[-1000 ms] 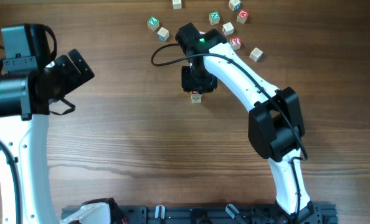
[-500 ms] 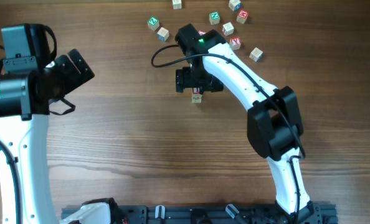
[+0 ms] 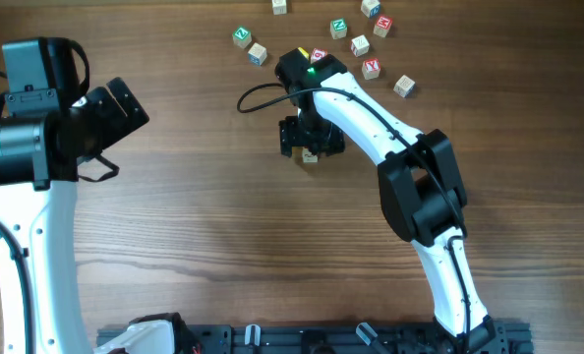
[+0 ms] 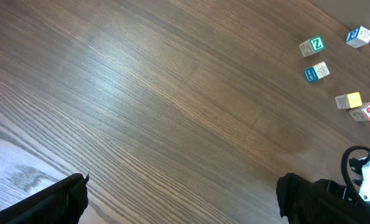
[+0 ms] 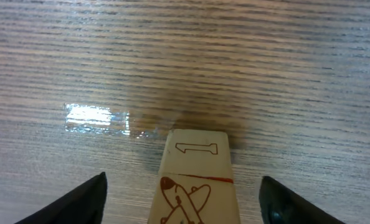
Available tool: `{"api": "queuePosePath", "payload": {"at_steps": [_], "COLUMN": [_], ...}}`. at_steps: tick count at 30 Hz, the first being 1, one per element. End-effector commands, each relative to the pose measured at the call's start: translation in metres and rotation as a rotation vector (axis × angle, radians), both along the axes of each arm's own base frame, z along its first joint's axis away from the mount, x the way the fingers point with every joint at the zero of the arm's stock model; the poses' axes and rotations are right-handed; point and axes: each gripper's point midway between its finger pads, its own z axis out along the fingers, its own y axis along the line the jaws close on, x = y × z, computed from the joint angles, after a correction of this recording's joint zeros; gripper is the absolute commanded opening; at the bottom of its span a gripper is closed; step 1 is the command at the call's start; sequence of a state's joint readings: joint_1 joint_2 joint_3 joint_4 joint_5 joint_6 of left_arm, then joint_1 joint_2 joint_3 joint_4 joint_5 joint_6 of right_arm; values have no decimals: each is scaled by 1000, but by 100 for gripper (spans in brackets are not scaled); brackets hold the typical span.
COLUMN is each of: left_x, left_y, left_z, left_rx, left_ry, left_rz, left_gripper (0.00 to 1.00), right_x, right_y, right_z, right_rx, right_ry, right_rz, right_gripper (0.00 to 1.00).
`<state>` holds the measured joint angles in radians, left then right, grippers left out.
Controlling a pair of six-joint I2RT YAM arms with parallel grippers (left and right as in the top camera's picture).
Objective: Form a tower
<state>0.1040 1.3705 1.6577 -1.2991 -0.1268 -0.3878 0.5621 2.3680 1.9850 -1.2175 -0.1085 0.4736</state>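
Wood-grain tabletop (image 3: 204,236) carries your tower (image 5: 197,168) toward its far middle, a little on the near side of the scattered loose alphabet cubes (image 3: 360,44). Your right fingers (image 5: 88,199) are released, and the tower stands centred between them with bare wood showing on both sides, touching neither. Your left fingers (image 4: 66,199) are spread wide over bare wood well to the left, gripping nothing.

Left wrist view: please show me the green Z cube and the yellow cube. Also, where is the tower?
green Z cube (image 4: 316,44): left wrist view, on its green Z face.
yellow cube (image 4: 353,99): left wrist view, on its yellow face.
tower (image 5: 196,149): right wrist view, on its top face.
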Motion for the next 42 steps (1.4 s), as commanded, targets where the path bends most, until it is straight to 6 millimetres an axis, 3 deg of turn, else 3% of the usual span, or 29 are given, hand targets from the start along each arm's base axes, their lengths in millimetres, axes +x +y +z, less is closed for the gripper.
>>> {"api": "queuePosePath", "payload": {"at_steps": [1,7,19,34,39,42], "left_x": [-3,-3,-3,-3,-3,-3], "left_y": [2,2,2,2,2,2], "left_z": [4,4,4,4,4,4], "left_rx": [1,1,1,1,1,1], "left_ry": [-15,-15,-15,-15,-15,-15], "left_rz": [15,15,15,15,15,15], "left_gripper": [100,100,100,100,100,100], "right_x": [-2,-1,-1,-1,-1,-1], "right_y": [2,2,2,2,2,2], "right_z": [-5,-5,-5,-5,-5,-5], "right_rx": [6,4,4,4,5,4], "right_ry": [15,14,15,14,14,14], "right_rz": [-1,0,0,2,1,2], "right_gripper": [76,58,40,33,47,42]}}
